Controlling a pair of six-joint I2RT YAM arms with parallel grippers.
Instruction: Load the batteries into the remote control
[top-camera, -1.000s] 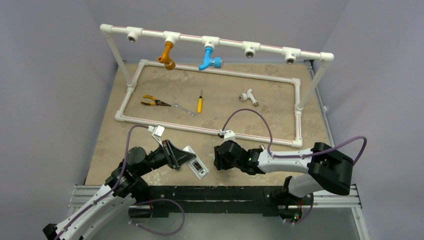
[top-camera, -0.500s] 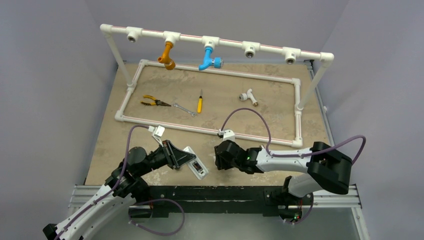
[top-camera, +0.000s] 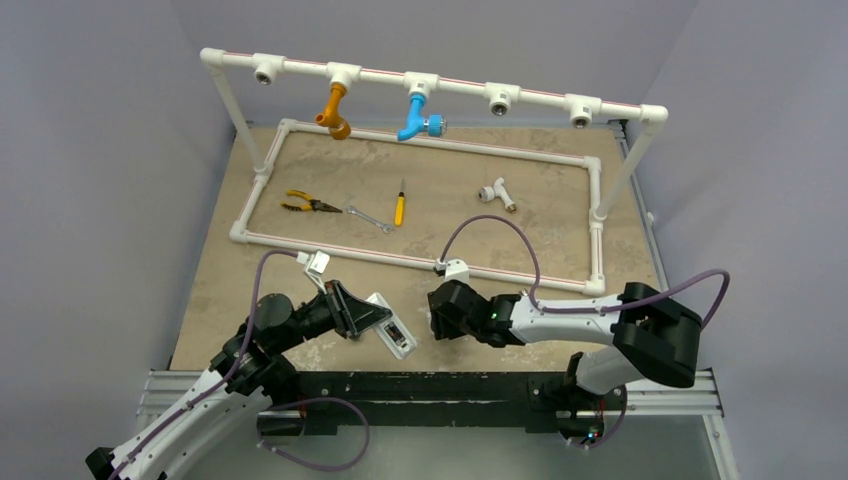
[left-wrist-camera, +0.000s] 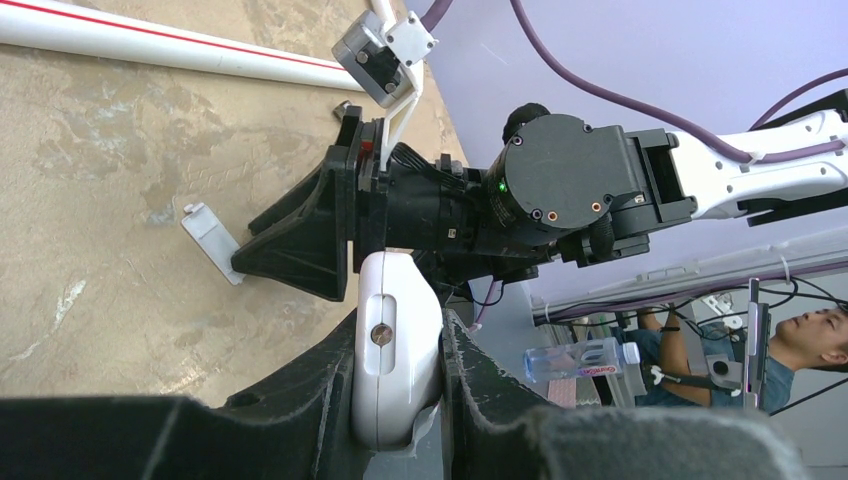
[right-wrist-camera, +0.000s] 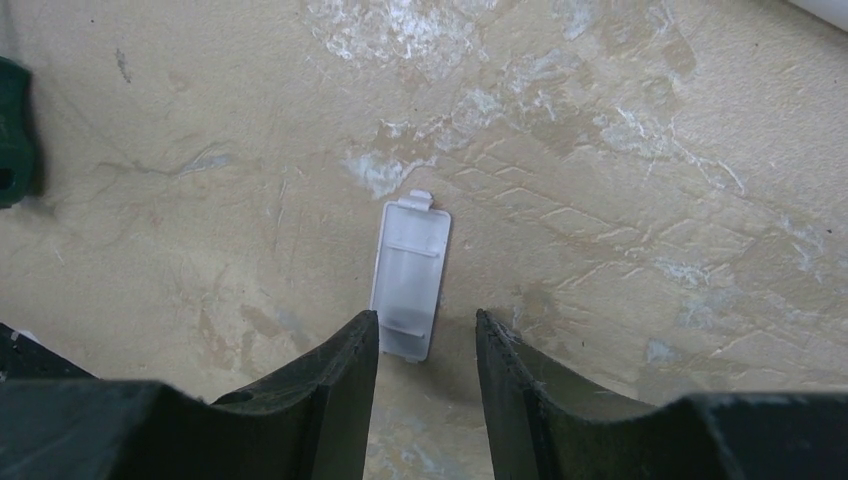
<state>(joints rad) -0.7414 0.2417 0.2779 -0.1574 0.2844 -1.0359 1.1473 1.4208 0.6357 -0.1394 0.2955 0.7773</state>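
Left wrist view shows the left gripper (left-wrist-camera: 398, 322) clamped tight on the white remote control (left-wrist-camera: 398, 285), apparently to steady it with the dark bay facing up. From above, the remote sits at 6 o'clock on the bench (top-camera: 230, 300), with the right gripper (top-camera: 438, 318) at its 3 o'clock. That gripper is half open and empty, straddling the small white cover (right-wrist-camera: 410, 265), probably to pick it up. I cannot make out the batteries.

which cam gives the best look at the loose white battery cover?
Right wrist: the cover lies flat on the table, whole outline visible. Left wrist shows it small and oblique. Top external: I cannot make it out.
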